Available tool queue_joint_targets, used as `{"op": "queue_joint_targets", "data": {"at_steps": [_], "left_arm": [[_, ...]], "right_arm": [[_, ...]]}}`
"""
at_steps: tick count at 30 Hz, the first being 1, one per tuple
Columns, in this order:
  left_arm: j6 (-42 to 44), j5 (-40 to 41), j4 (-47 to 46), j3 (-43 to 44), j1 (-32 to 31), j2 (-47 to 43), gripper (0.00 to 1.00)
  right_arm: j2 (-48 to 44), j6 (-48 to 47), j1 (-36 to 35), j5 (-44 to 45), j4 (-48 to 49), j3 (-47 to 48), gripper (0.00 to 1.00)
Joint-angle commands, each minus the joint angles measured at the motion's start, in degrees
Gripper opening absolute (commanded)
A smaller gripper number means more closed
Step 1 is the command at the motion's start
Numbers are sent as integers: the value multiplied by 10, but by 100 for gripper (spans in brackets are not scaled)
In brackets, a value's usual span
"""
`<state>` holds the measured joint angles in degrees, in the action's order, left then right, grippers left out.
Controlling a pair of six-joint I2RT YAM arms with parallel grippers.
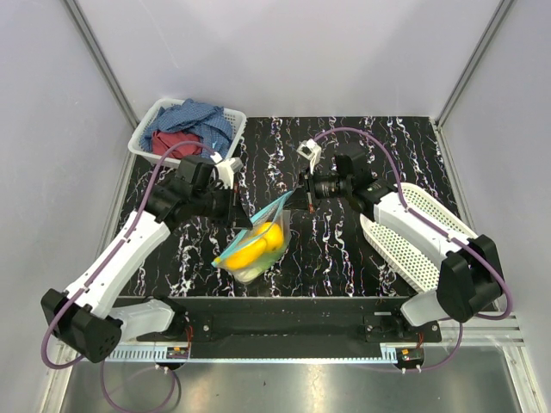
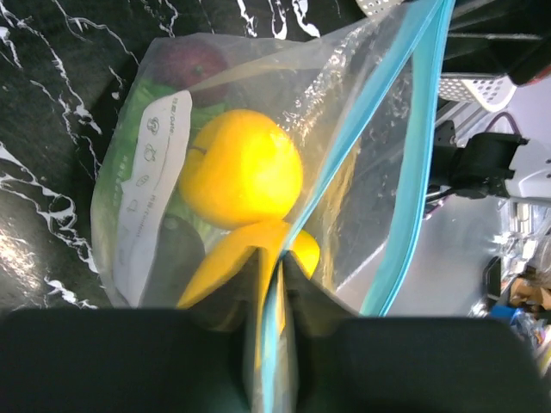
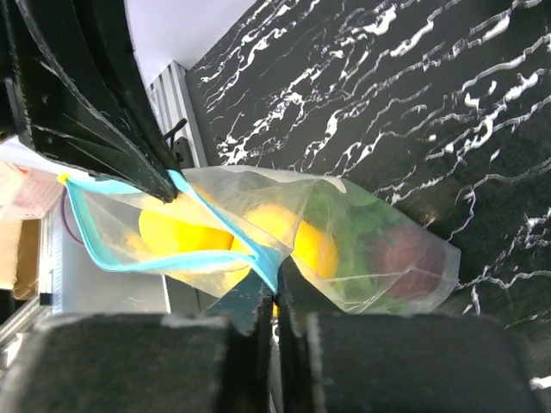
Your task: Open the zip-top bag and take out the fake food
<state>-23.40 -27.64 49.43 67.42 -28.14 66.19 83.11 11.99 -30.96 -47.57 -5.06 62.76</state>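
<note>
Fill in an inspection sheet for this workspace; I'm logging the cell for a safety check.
Surface: black marbled table.
Job's things: zip-top bag, mouth partly open; fake food, yellow lemons included, inside.
Clutter: white basket of blue and red cloths, far left; perforated tray under the right arm.
Grippers: left gripper and right gripper each pinch the bag's teal strip.
Cables: purple cables loop along both arms.
Surroundings: grey walls, metal posts.

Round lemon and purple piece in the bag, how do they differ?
The round lemon is bright yellow; the purple piece is dark red-purple. The round lemon lies nearer the zip strip; the purple piece sits at the closed end. Both are inside the clear bag.
</note>
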Motion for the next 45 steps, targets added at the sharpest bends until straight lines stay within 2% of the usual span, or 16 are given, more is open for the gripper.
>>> {"op": "queue_joint_targets", "data": {"at_steps": [1, 3, 7, 9, 12, 18, 22, 25, 27, 31, 33, 39, 45], "left_arm": [[5, -19, -26, 0, 1, -3, 0], [-3, -24, -27, 0, 0, -3, 0], [-36, -41, -47, -11, 1, -6, 0], [-46, -46, -56, -16, 1, -14, 0], [-62, -53, -71, -24, 1, -20, 0], [-71, -60, -81, -33, 1, -24, 0], [-88, -57, -93, -40, 1, -33, 0], [-96, -58, -101, -43, 1, -36, 0], [-97, -57, -104, -46, 1, -38, 0], [-105, -50, -108, -48, 0, -42, 0], [-117, -45, -109, -48, 0, -44, 0], [-134, -34, -119, -57, 0, -55, 0], [-138, -28, -123, -60, 1, -55, 0]], "right_arm": [[-2, 46, 1, 42, -40, 34, 20], [0, 78, 1, 68, -78, 58, 32], [-11, 141, 0, 172, -201, 83, 59], [-16, 177, 1, 197, -243, 97, 64], [-22, 209, 1, 256, -376, 128, 70], [-77, 164, -7, 295, -463, 198, 81], [-74, 134, -38, 297, -484, 251, 79], [-52, 99, -114, 321, -481, 295, 77], [-22, 71, -159, 296, -471, 315, 75], [18, 55, -170, 257, -430, 306, 59], [26, 38, -172, 243, -404, 294, 56], [53, 13, -173, 209, -381, 280, 49], [68, 2, -180, 189, -377, 250, 52]]}}
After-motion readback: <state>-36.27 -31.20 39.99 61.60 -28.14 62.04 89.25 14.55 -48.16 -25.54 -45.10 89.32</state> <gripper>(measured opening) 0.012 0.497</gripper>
